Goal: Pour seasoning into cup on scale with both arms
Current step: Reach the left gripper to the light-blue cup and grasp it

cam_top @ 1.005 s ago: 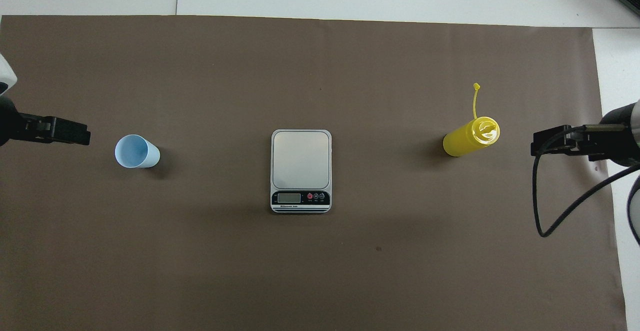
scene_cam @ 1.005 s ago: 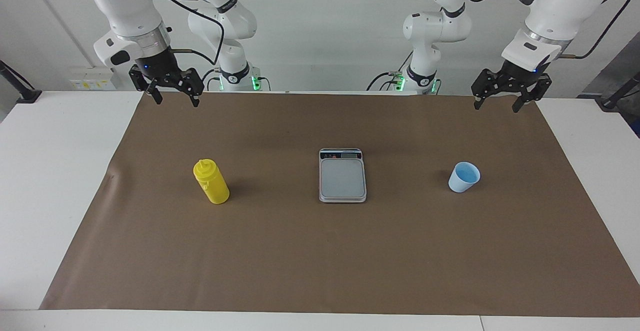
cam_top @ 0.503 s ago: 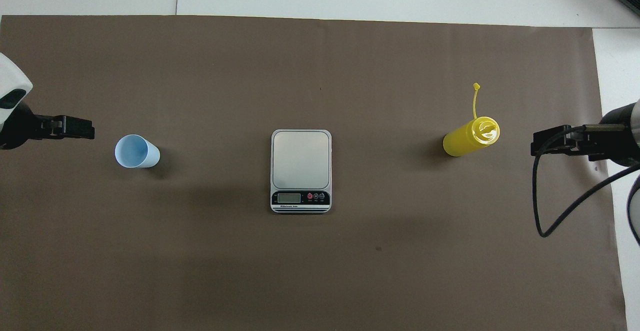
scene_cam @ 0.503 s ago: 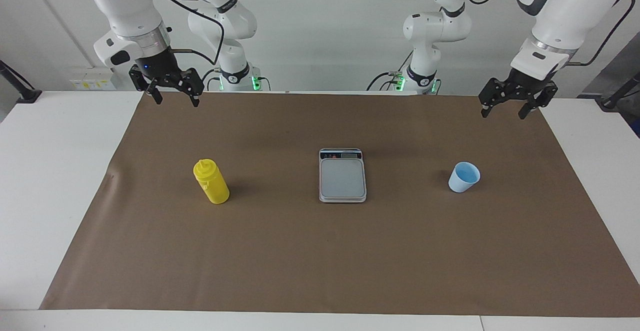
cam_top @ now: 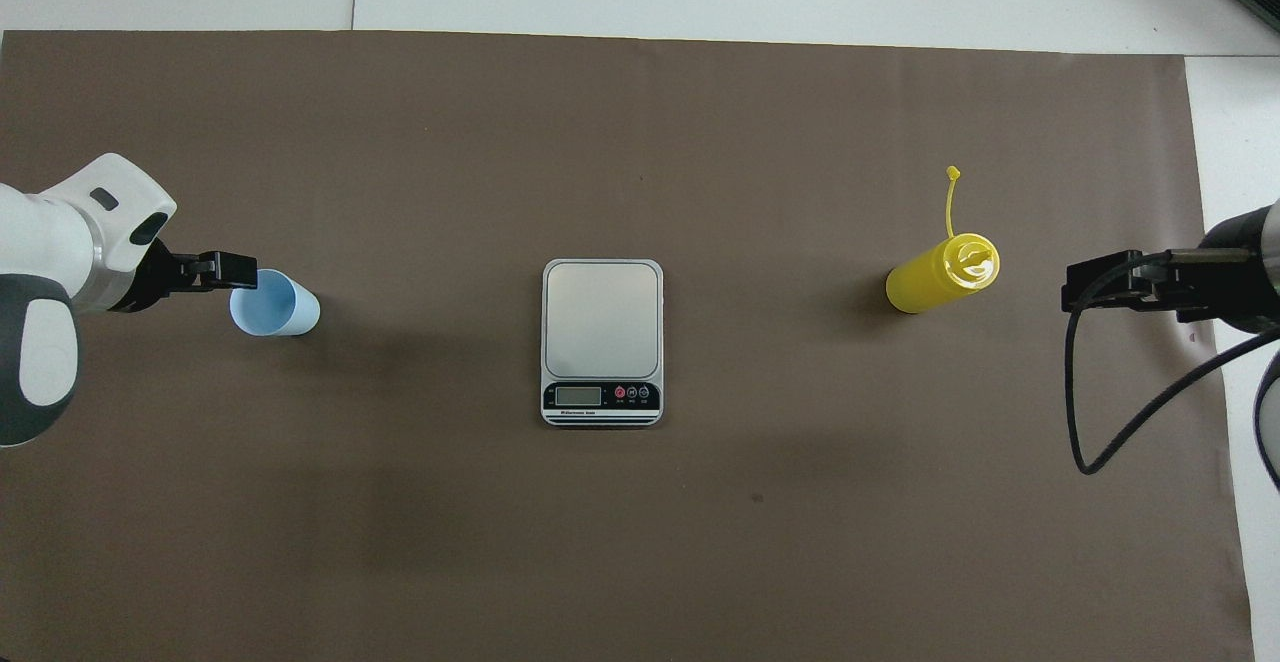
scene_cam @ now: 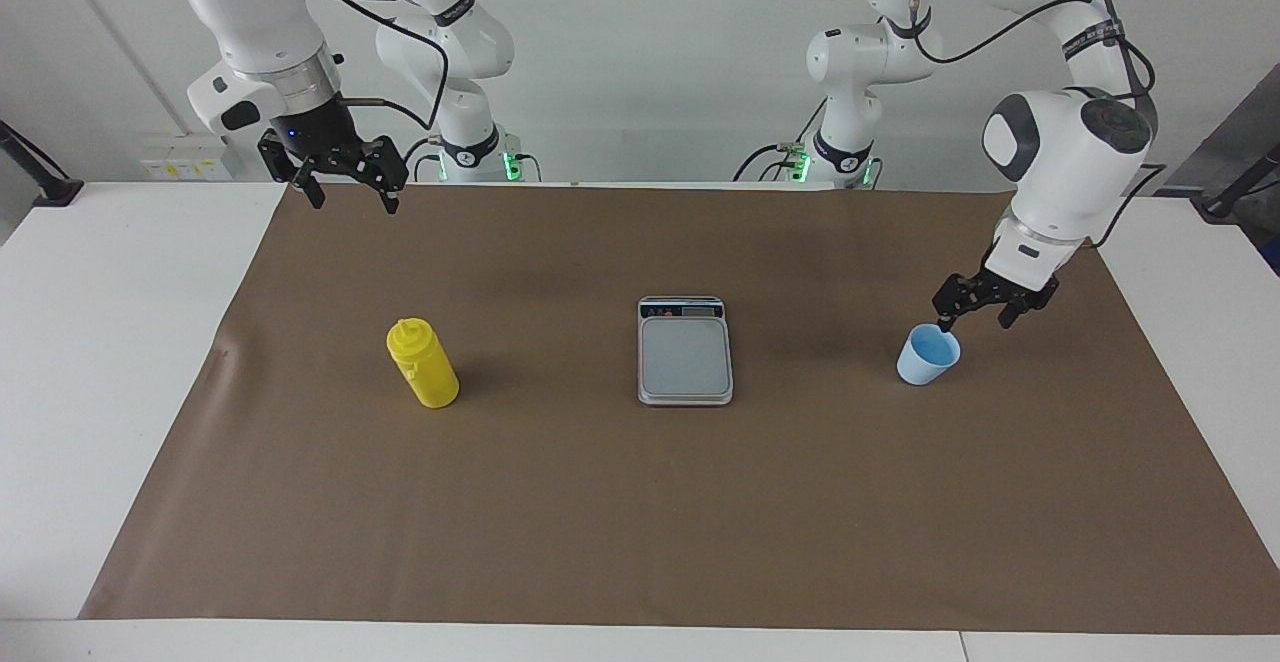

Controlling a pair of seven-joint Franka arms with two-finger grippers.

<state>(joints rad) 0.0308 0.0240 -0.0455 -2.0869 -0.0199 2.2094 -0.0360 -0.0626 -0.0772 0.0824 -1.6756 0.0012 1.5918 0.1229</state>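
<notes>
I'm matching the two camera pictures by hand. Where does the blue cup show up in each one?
Facing view: the cup stands toward the picture's right, just under the left gripper.
Overhead view: the cup stands toward the picture's left edge.
Shared landmark: the scale at the middle of the table, level with the cup in both.

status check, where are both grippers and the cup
Left gripper open, at cup rim, no grip. Right gripper open, waiting. Scale bare, seasoning untouched. Nothing in the way.
</notes>
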